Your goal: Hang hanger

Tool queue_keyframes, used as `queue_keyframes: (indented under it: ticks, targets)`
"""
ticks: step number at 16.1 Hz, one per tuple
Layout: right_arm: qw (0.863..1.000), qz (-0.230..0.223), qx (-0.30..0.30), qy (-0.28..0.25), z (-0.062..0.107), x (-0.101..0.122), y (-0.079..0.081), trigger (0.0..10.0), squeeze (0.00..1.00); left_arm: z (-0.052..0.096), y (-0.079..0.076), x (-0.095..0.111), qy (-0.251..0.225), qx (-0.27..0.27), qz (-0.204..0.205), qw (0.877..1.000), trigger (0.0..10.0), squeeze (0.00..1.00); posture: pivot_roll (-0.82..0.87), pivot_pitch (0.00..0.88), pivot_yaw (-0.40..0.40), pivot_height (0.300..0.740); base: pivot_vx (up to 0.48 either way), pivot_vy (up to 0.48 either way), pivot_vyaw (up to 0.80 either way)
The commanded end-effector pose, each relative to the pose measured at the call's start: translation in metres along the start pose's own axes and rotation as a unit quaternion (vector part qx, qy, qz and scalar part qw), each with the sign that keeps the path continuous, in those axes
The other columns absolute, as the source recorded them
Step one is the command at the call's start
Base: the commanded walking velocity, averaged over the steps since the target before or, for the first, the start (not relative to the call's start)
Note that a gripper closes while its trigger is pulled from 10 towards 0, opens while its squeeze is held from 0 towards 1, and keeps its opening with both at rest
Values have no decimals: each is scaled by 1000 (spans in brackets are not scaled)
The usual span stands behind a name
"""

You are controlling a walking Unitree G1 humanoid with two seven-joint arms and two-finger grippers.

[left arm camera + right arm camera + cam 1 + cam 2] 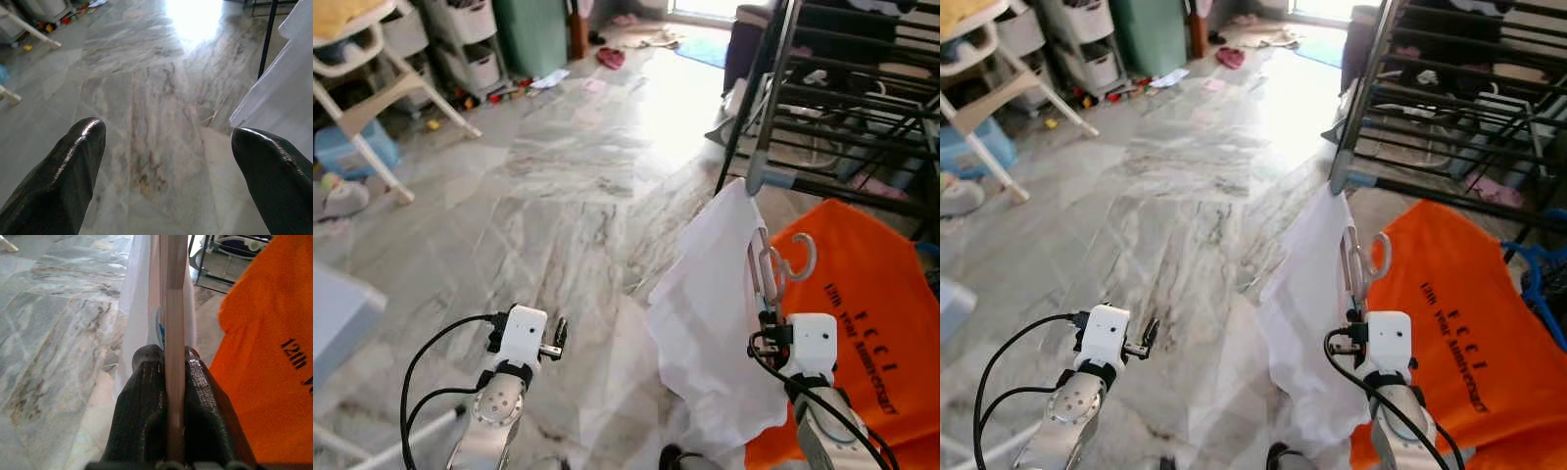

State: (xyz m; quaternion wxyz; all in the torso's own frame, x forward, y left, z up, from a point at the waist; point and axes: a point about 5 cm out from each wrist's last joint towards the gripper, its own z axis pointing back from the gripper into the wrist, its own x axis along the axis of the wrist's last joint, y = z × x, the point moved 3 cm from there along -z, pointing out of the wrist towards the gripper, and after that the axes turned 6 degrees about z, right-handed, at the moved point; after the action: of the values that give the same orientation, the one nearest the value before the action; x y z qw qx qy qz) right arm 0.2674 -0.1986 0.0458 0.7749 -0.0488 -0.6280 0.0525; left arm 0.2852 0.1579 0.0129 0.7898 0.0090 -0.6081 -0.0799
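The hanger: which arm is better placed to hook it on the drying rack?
Right. The right end effector is shut on the hanger, just below the drying rack. The left end effector is open, over bare floor.

Open marble floor [161, 122] lies between and beyond the parted left gripper [166, 161] fingers, with only the edge of a white garment [283, 98] beside one fingertip. The right gripper [168, 362] fingers are closed on a hanger [773, 269], hemmed by the white garment on one side and an orange shirt [862, 304] on the other. Beyond their tips stands the drying rack [862, 88], its bars crowding the space above.
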Motion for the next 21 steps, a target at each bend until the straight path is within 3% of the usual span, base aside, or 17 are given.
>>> queue_keyframes:
  ticks: [1, 7, 16, 21]
  targets:
    - [1000, -3, 3, -13, -2, 6, 0, 10000, 0, 3, 4, -6, 10, 6, -4, 1000, 10000, 0, -4, 93, -7, 740, -296, 0, 0]
    - [999, -15, 28, -12, -9, 10, 7, 10000, 0, 2, 8, -7, 10, 6, -15, 1000, 10000, 0, 3, 82, 3, 740, -304, 0, 0]
    - [998, -43, 45, 11, -3, 0, 13, 10000, 0, 5, 7, -12, 18, -7, -27, 999, 10000, 0, -5, 64, 17, 740, -306, 0, 0]
    - [997, -55, 54, -6, -14, 12, 21, 10000, 0, -2, 16, -2, 6, 12, -21, 1000, 10000, 0, 0, 81, 26, 740, -100, 0, 0]
